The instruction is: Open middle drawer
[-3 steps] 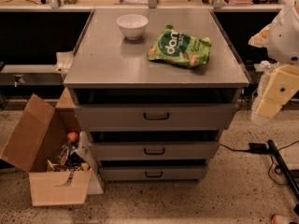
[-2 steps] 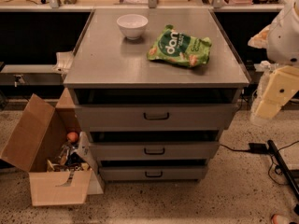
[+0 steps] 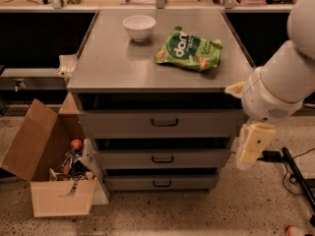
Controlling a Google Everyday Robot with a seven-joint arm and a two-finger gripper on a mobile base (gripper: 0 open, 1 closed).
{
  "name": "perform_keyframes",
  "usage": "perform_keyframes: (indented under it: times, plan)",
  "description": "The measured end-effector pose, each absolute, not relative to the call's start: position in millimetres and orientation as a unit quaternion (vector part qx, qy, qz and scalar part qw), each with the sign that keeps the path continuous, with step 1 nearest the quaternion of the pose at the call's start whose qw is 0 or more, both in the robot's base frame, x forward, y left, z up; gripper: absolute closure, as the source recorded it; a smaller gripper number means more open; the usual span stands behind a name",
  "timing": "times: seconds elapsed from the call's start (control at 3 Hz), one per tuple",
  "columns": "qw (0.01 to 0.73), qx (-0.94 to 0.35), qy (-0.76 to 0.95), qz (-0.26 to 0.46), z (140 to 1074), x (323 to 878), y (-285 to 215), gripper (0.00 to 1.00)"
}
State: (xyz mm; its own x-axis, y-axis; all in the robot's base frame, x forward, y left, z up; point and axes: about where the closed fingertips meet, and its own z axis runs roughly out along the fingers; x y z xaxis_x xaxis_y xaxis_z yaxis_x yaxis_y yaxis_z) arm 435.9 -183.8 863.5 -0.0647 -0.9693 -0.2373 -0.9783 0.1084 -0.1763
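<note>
The reach is only starting, I'd say: the middle drawer [image 3: 162, 158] is sitting shut under the front edge of the bench [image 3: 113, 65], between the taller top drawer [image 3: 118, 124] and the slimmer bottom drawer [image 3: 128, 182]. The gripper [image 3: 253, 144] is hanging off the bench's front right corner, beside the middle drawer's right end and well apart from its black bar handle [image 3: 162, 159]. It is holding nothing, and it is wide open. Next it is going to need to swing in toward that handle, hook it squarely and pull straight out.

The white bowl [image 3: 139, 27] near the back left corner is looking empty. The cardboard box [image 3: 49, 173] on the floor by the left edge is holding a jumble of small things. The drawers are hiding their contents.
</note>
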Motion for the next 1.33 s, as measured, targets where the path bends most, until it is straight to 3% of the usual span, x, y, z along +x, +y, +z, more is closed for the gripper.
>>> perform_keyframes:
  times: [0.33, 1.33]
  plan:
    - [0.151, -0.691, 0.702, 0.077, 786, 429, -150, 0.0]
    - [0.125, -0.708, 0.693, 0.057, 718, 442, -167, 0.0]
